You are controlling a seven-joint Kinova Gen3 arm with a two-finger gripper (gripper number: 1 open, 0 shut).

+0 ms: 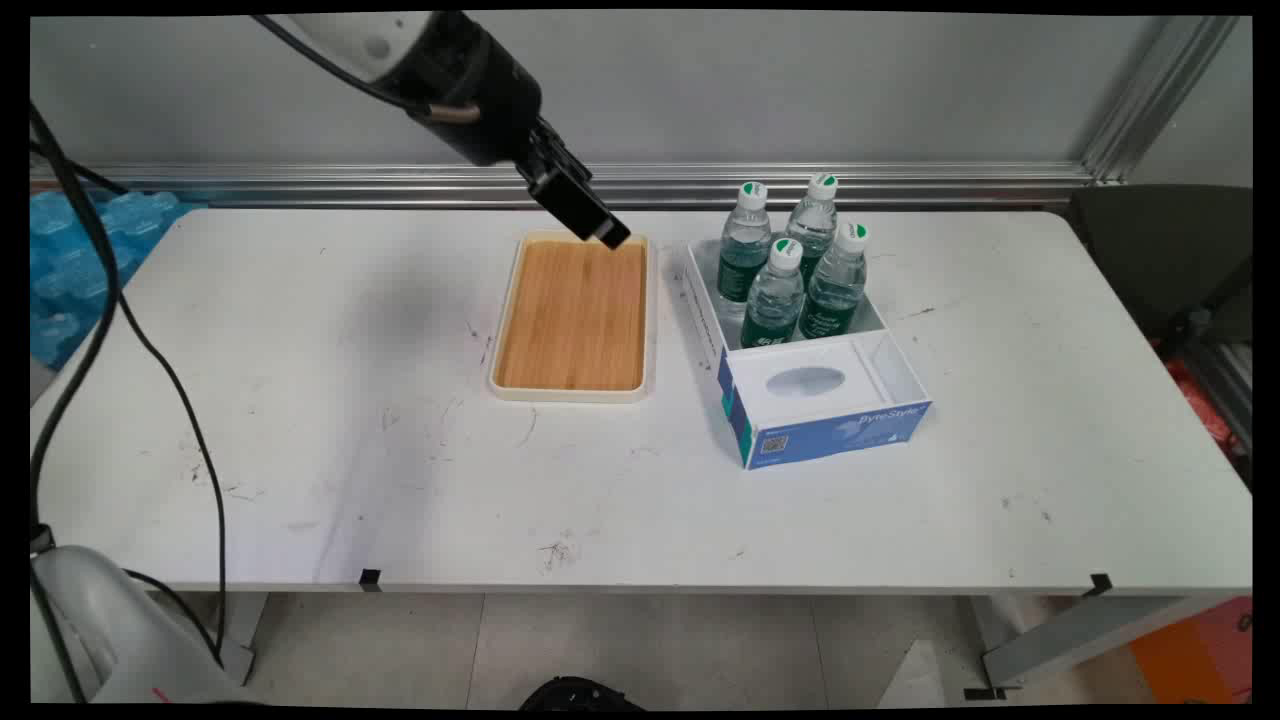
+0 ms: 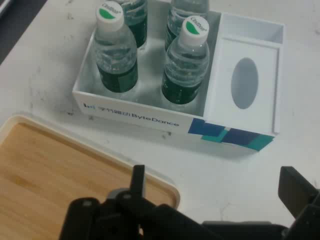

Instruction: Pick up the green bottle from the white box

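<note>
Your gripper [image 1: 600, 228] hangs over the far right corner of the bamboo tray [image 1: 572, 318], up above its surface and holding nothing. In the hand view its two black fingers [image 2: 138, 181] stand wide apart at the bottom of the picture, one at about 7 o'clock and the other at about 4 o'clock, with mostly bare table between them, so you can take the jaws as open.

The tray is a shallow rectangle with a cream rim and a wooden floor, and it has nothing on it. It sits near the middle of the white table [image 1: 300, 400], long side running away from you. In the hand view two rounded corners of it show, at roughly 9 and 6 o'clock.

Just beside the tray, at 3 o'clock from it in the main view, you have a white and blue box [image 1: 800, 350] (lettered ByteDance on one side wall). The two do not touch; a strip of table separates them. The box has two parts. The far compartment holds four water bottles [image 1: 790, 270] standing upright, with white caps carrying a green mark and dark green labels. The near part has a white top with an oval opening [image 1: 805, 381]. From the hand camera the bottles lie at 12 o'clock, and two of them are cut off by the top edge.

Black cables [image 1: 120, 320] hang down at 9 o'clock in the main view.
</note>
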